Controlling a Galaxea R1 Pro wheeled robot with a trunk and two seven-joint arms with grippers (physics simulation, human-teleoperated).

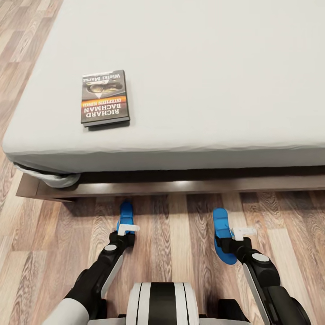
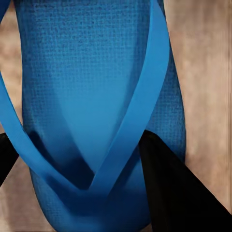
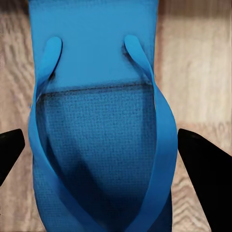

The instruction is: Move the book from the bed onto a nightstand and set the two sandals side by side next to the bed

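Observation:
The book (image 1: 104, 97), dark with an orange band, lies flat near the corner of the bed's grey mattress (image 1: 207, 67). Two blue sandals rest on the wood floor just in front of the bed frame (image 1: 180, 185), parallel and a forearm's width apart. My left gripper (image 1: 126, 228) hangs low over the left sandal (image 1: 126, 213); close up, the left gripper (image 2: 79, 140) is open, one finger (image 2: 174, 193) lying over the sandal (image 2: 92, 82) beside a strap. My right gripper (image 1: 228, 242) is open over the right sandal (image 1: 221, 225), and the right gripper (image 3: 101, 135) straddles the sandal (image 3: 96, 140).
The bed's dark frame juts out low along the floor, with its corner (image 1: 31, 189) at the left. Plank floor (image 1: 171, 243) runs between the two sandals and past the bed on the left.

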